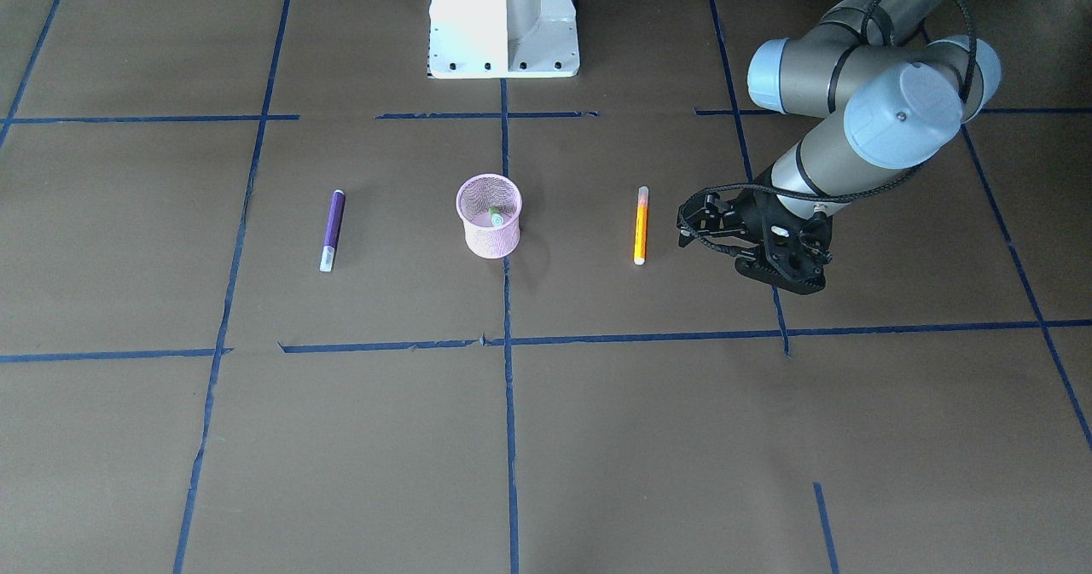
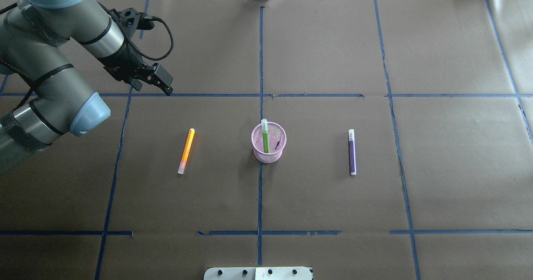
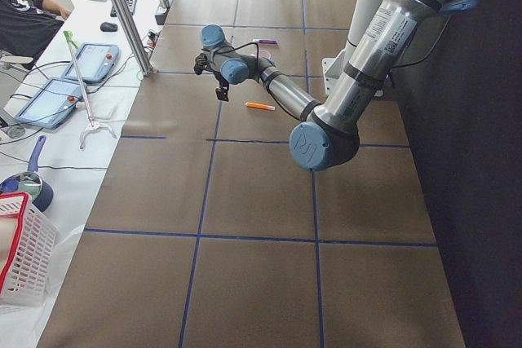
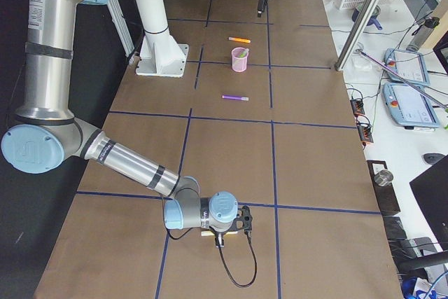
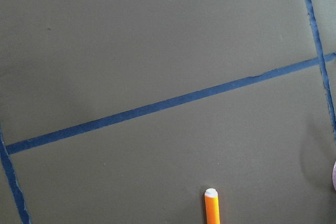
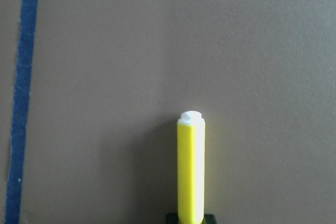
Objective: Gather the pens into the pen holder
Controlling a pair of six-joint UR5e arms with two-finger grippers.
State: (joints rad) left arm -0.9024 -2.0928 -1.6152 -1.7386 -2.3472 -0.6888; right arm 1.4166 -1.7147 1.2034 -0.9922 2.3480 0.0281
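The pink mesh pen holder point(image 2: 268, 154) point(image 1: 490, 237) stands mid-table with a green pen point(image 2: 265, 140) upright inside it. An orange pen point(image 2: 187, 150) point(image 1: 640, 224) lies to its left in the overhead view and a purple pen point(image 2: 352, 152) point(image 1: 333, 229) to its right. My left gripper point(image 2: 152, 84) point(image 1: 781, 277) hovers open and empty, beyond the orange pen, whose tip point(image 5: 211, 208) shows in the left wrist view. My right gripper point(image 4: 220, 237) is low over the table's far right end, shut on a yellow pen point(image 6: 190, 166). It is out of the overhead and front views.
The robot's white base point(image 1: 503, 20) stands at the near middle edge. Blue tape lines point(image 2: 260, 188) grid the brown table. Side benches hold tablets point(image 4: 413, 106) and a white basket point(image 3: 20, 250). A person point(image 3: 20, 14) sits beyond the bench.
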